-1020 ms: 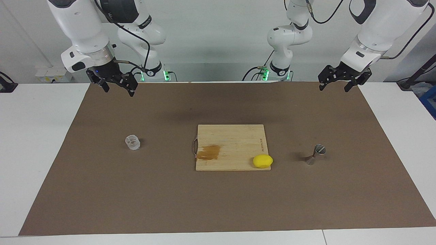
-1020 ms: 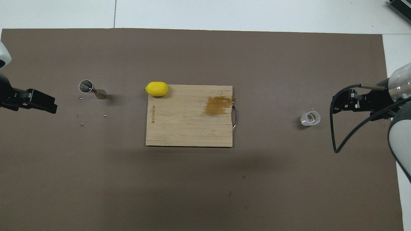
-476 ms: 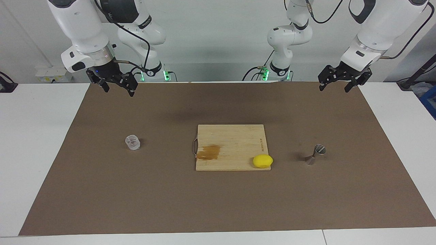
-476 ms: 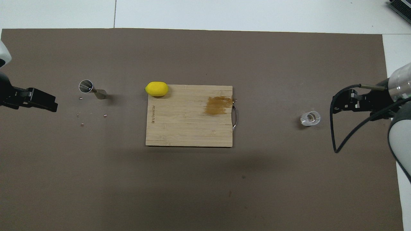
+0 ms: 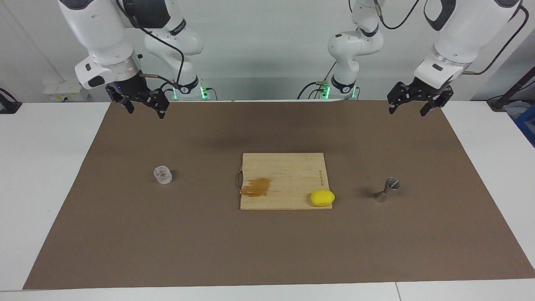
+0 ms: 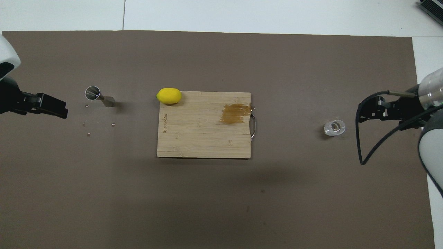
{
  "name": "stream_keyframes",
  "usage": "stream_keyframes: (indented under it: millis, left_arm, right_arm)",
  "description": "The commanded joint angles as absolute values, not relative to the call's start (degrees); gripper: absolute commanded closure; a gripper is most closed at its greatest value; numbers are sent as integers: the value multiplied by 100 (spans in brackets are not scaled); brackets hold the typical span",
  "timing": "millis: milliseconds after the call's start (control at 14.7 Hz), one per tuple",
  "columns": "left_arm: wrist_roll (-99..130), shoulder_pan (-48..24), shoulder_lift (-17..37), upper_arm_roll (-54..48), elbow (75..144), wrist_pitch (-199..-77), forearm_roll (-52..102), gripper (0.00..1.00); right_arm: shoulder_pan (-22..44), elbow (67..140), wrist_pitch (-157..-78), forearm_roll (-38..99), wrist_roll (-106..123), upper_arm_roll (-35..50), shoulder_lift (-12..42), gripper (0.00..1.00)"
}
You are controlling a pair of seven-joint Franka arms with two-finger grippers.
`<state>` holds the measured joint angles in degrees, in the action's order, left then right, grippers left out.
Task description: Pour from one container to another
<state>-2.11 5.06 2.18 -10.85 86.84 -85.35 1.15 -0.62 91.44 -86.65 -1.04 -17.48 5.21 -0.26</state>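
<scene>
Spillage threatens if the right gripper (image 5: 142,105), jaws apart at upper left, tips the glass cup (image 5: 162,174) carelessly over the narrow jigger (image 5: 388,189); left gripper (image 5: 413,102) likewise gapes.

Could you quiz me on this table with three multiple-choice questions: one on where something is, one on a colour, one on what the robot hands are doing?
1. Where is the lemon?
A. on a corner of the cutting board
B. inside the glass cup
C. beside the steel jigger

2. What colour is the mat?
A. blue
B. brown
C. green

3. What are the left hand and right hand doing?
A. both gripping cups
B. one pouring
C. both open, raised, holding nothing

Answers:
1. A, it sits at the board's corner toward the left arm's end.
2. B, brown surrounds everything.
3. C, cup and jigger stand untouched on the mat.
</scene>
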Motion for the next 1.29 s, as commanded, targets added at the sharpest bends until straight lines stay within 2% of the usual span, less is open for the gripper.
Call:
stream_keyframes:
  millis: [0, 340, 680, 1224]
  left_arm:
    - [61, 536, 500, -1020, 8763, -8587, 123, 0]
    - [552, 720, 1291, -914, 8429, -8077, 228, 0]
    - [2640, 1536, 1626, -879, 8516, -8418, 1517, 0]
    - [6238, 2364, 1398, -888, 10061, -10299, 3539, 0]
  right_arm:
    - [-149, 9167, -8657, -97, -1608, 562, -53, 0]
    - [-149, 9176, -8657, -105, -1608, 562, -53, 0]
    - [-149, 9167, -8657, -105, -1608, 562, -53, 0]
    - [-149, 9167, -8657, -97, -1608, 562, -53, 0]
